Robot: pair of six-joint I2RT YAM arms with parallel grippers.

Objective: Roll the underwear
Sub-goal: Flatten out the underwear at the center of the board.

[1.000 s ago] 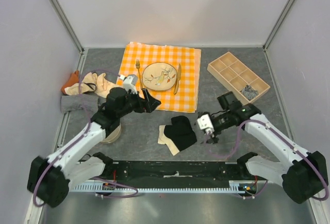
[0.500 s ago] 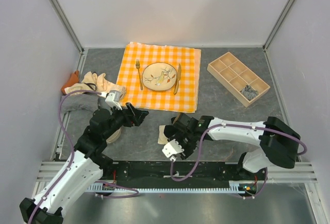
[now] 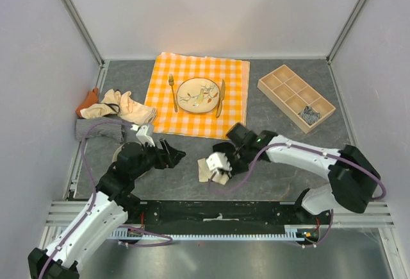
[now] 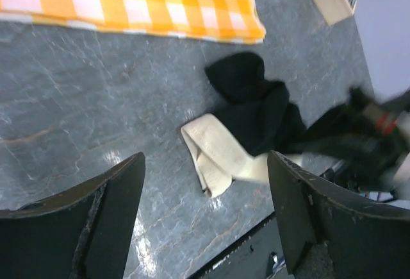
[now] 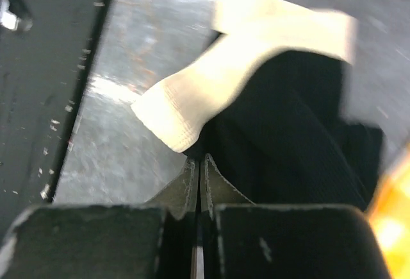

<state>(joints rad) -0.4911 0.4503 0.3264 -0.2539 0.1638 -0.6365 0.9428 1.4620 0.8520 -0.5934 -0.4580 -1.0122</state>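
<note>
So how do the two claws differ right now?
The left gripper is wide open and holds nothing; the right gripper is shut, seemingly pinching the black underwear at its edge. The left one hangs short of the garment, while the right one touches it. Both are dark, two-fingered, and aimed at that garment.

Right arm overhangs black underwear; left side open.

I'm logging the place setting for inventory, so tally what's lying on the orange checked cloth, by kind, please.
Plate: 1
Fork: 1
Knife: 1
Total: 3
</note>
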